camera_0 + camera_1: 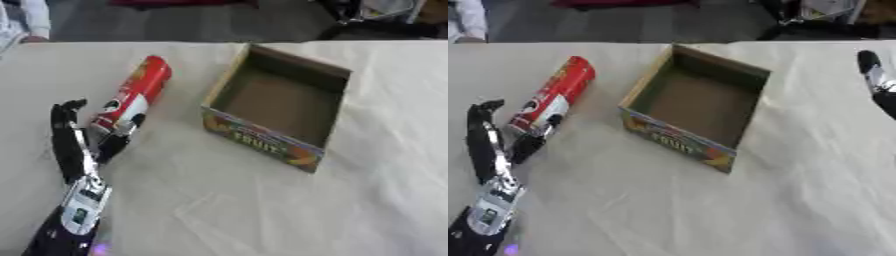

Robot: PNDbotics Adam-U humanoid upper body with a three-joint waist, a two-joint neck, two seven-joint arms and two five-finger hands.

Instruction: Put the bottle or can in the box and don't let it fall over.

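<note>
can (133, 93): red, lying on its side on the table (262, 210), left of the box (278, 107), outside it
box: open, upright
left hand (74, 145): fingers open but bent at the tips, thumb at the can's near end
right hand (877, 80): far right edge, finger state unclear

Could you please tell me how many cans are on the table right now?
1. The red can lies on its side left of the empty box, its near end by the left hand. None appears hidden.
</note>
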